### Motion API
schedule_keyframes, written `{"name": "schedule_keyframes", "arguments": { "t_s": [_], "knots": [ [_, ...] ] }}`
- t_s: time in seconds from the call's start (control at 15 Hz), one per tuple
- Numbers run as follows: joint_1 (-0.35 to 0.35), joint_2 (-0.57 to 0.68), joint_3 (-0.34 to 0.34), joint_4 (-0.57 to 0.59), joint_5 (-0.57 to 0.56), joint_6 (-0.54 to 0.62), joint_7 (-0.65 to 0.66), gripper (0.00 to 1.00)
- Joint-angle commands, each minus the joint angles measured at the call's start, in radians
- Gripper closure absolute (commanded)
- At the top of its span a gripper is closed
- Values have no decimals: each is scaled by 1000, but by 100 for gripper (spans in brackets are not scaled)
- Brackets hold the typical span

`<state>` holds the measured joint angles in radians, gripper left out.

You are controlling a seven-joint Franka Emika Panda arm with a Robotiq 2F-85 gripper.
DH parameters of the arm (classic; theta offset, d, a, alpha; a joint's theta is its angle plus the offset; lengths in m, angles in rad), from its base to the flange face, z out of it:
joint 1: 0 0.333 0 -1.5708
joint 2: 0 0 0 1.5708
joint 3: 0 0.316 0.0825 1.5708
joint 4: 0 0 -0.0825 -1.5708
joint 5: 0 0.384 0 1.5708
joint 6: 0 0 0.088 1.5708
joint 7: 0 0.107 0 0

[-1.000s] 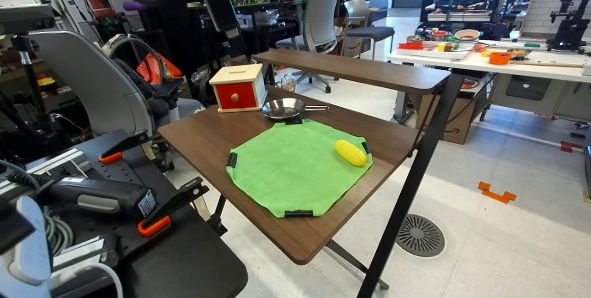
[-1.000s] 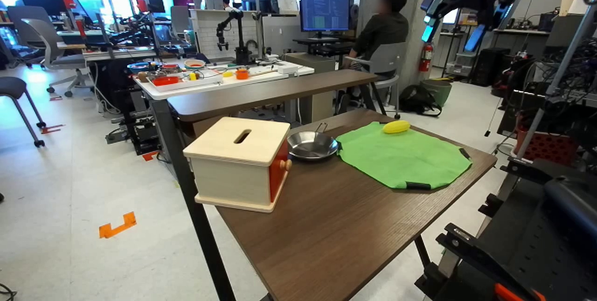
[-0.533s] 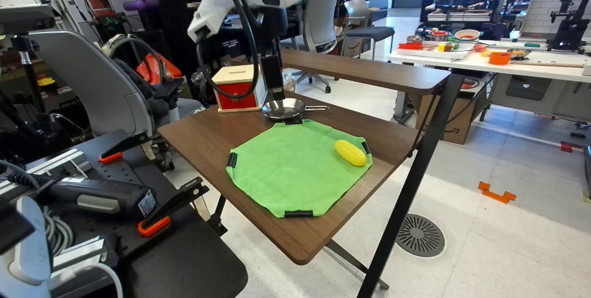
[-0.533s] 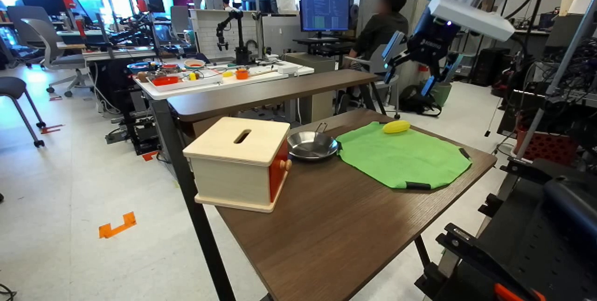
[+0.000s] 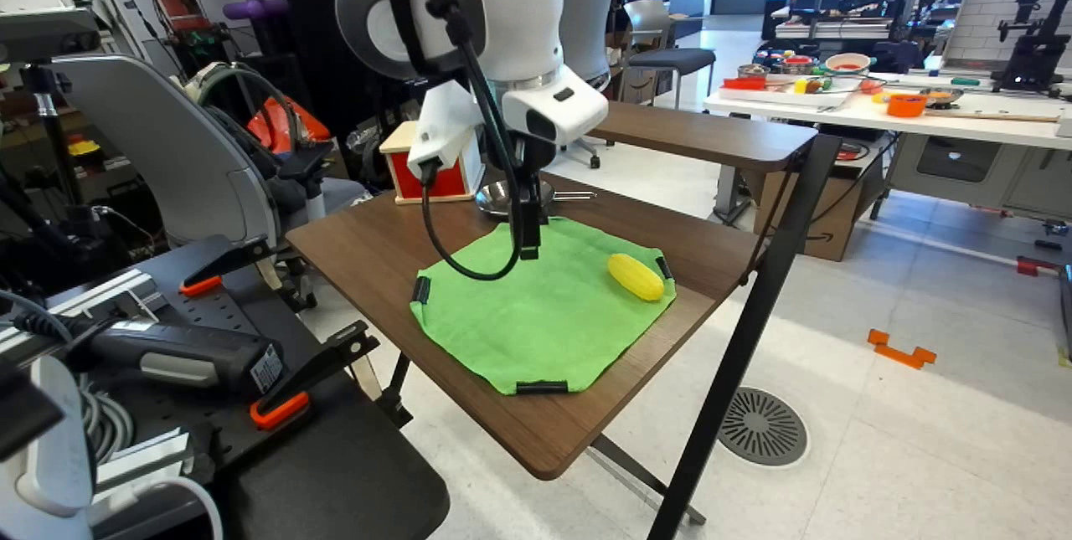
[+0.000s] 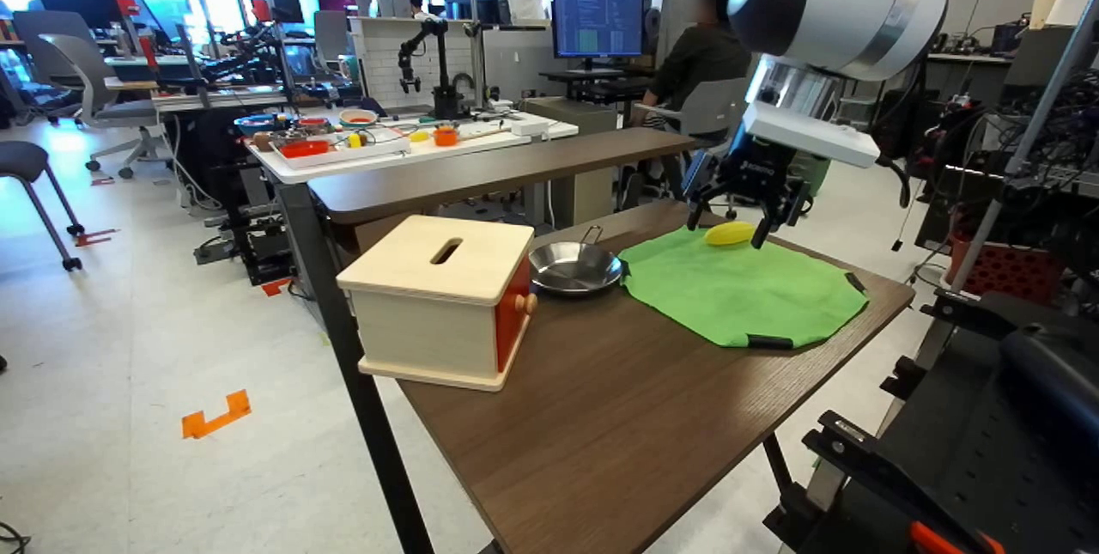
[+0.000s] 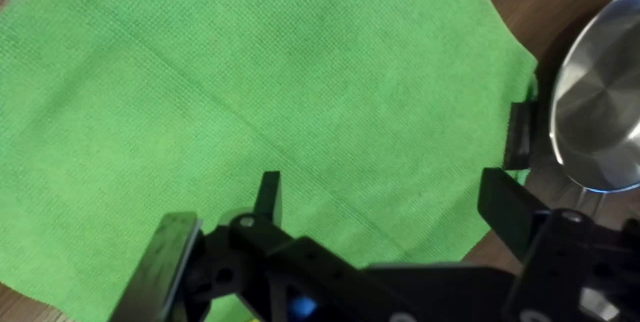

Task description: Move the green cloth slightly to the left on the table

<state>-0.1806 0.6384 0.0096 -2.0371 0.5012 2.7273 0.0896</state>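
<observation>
The bright green cloth [image 5: 536, 314] lies flat on the dark brown table [image 5: 377, 239], with black tips at its corners. It shows in both exterior views [image 6: 747, 288] and fills most of the wrist view [image 7: 300, 87]. My gripper [image 6: 725, 232] hangs above the cloth, fingers pointing down. In the wrist view the gripper [image 7: 381, 177] has its two black fingers wide apart with nothing between them. In an exterior view [image 5: 530, 251] the arm and cable hide part of the cloth's far side. The fingertips do not touch the cloth.
A yellow lemon-like object [image 5: 636, 276] lies on the cloth near one edge. A steel pan [image 6: 575, 268] stands beside a cloth corner, also in the wrist view [image 7: 600, 102]. A wooden box [image 6: 438, 305] with a red front stands past the pan. A higher, narrower shelf [image 6: 515, 172] runs along one side.
The arm has come into view, moved over the table and lowered my gripper toward the cloth. The fingers stay apart. The cloth, pan, box and yellow object have not moved.
</observation>
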Motion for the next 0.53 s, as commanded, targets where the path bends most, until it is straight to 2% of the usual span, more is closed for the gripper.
{"name": "schedule_keyframes", "arguments": {
  "t_s": [0.0,0.47],
  "knots": [
    [-9,86,1,74,-35,-23,29,0],
    [21,150,-16,91,-73,-15,66,0]
  ]
}}
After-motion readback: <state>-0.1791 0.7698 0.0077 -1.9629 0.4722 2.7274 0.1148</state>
